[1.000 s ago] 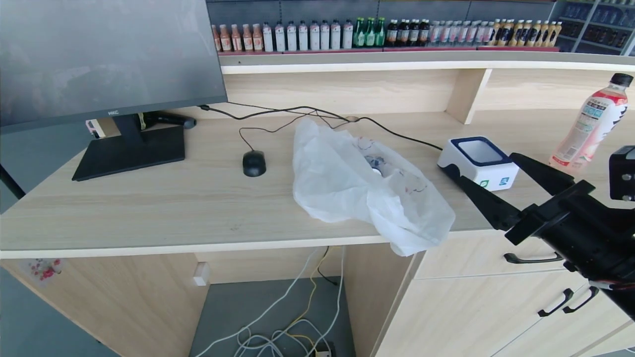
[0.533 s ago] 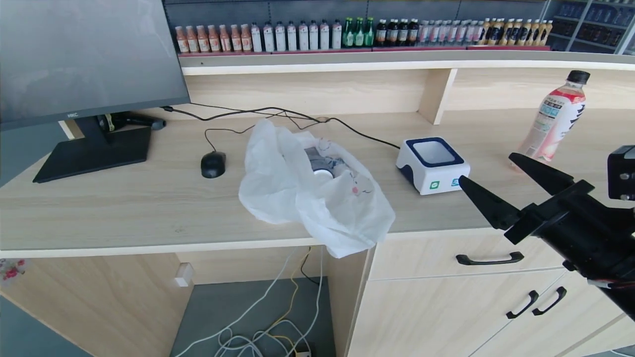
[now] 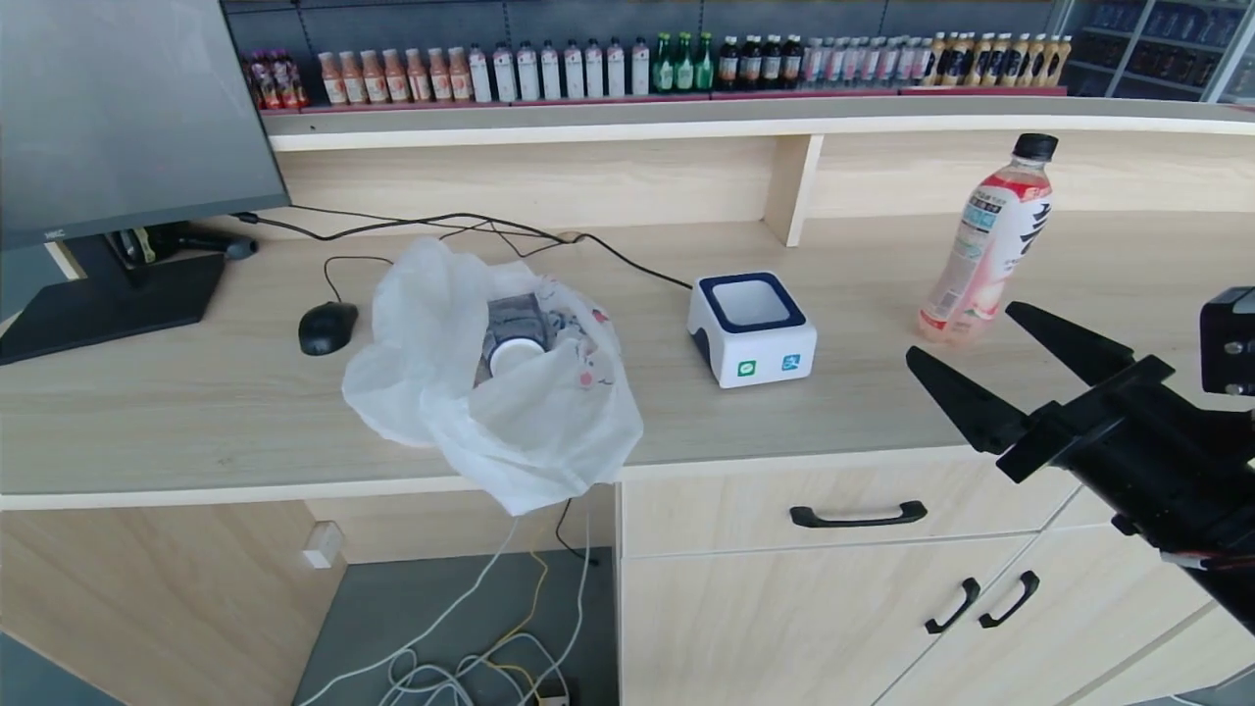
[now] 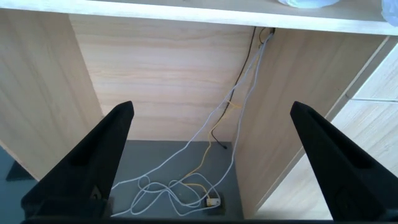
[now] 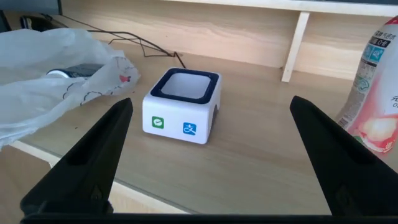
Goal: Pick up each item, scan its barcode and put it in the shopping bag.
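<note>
We see our right gripper [image 3: 963, 331] held out forward at the right, jaws spread wide; our left gripper [image 4: 211, 106] (apparently hanging low) is equally parted.

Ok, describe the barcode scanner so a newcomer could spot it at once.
Start at the long pale wooden counter. Between the crumpled white shopping bag and the upright pink drink bottle sits the scanner. It is the only box there: white, with a dark blue rim on top and two small stickers in front.
</note>
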Robot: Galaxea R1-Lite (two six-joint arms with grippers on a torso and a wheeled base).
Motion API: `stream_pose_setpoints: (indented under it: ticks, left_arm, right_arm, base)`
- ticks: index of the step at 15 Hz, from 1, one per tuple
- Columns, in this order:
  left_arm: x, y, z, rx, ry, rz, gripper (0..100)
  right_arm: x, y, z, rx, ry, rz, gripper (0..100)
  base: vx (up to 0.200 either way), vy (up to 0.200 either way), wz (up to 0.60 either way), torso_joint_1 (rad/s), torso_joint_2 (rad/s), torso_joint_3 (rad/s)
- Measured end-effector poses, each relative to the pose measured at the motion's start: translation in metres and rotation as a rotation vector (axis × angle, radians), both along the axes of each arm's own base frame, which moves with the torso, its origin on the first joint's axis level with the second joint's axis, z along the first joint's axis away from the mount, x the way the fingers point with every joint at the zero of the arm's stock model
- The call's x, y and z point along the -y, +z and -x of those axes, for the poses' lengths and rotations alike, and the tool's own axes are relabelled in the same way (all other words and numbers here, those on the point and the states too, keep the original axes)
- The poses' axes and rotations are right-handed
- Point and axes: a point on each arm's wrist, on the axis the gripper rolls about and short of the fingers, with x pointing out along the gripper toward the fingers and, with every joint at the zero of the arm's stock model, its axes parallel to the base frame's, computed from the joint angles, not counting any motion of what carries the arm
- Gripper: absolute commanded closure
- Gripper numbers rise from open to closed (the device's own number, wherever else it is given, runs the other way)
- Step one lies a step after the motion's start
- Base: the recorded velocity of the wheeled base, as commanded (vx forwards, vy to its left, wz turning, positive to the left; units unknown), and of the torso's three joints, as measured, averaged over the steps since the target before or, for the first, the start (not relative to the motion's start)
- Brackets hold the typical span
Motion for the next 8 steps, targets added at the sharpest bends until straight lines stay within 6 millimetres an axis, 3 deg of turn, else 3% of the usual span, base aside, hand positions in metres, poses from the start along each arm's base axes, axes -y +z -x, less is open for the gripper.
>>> stream_pose_setpoints:
  ticks: [8]
  left_arm:
    - [0.0,0.0,0.0,0.0,0.0,0.0,0]
  right_arm:
    - [0.0002,0.0025,-0.0015,0.007,0.0,-0.011,0]
  base:
    - [0.0,-0.2,0.0,0.003,0.0,0.002]
